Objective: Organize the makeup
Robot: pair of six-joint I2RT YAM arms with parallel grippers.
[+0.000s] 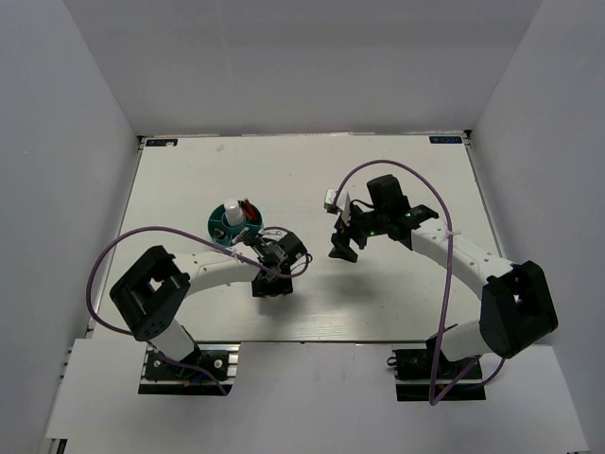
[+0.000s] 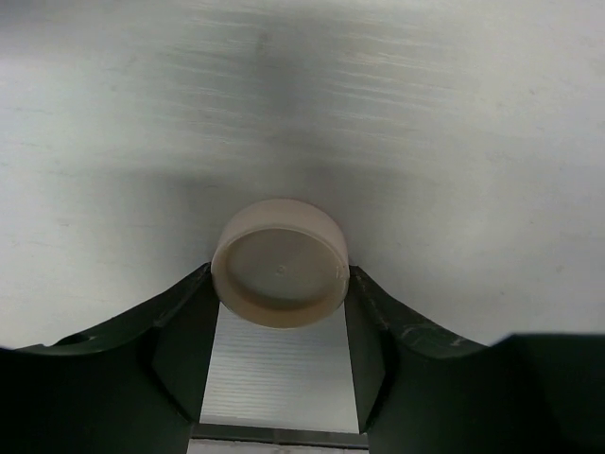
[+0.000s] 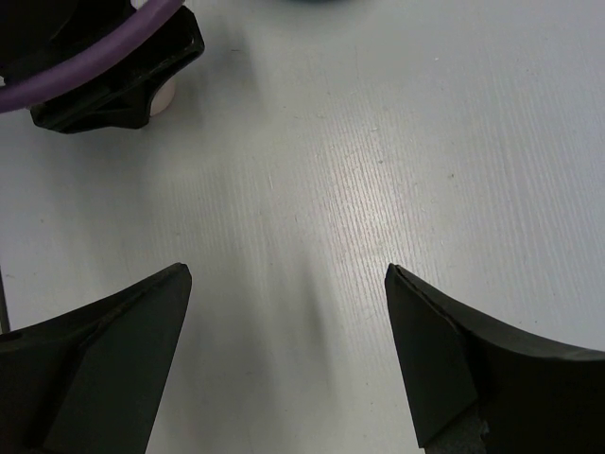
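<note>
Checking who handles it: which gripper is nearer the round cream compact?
Left. The left gripper has the round cream compact clamped on both sides. The right gripper hangs open over the table, apart from the compact, off to its right.

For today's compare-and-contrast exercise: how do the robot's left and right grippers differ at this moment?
The left gripper is shut on the round cream compact; the right gripper is open, holding nothing. The left gripper sits close to the teal tub; the right gripper is farther from it. Both are dark and two-fingered.
</note>
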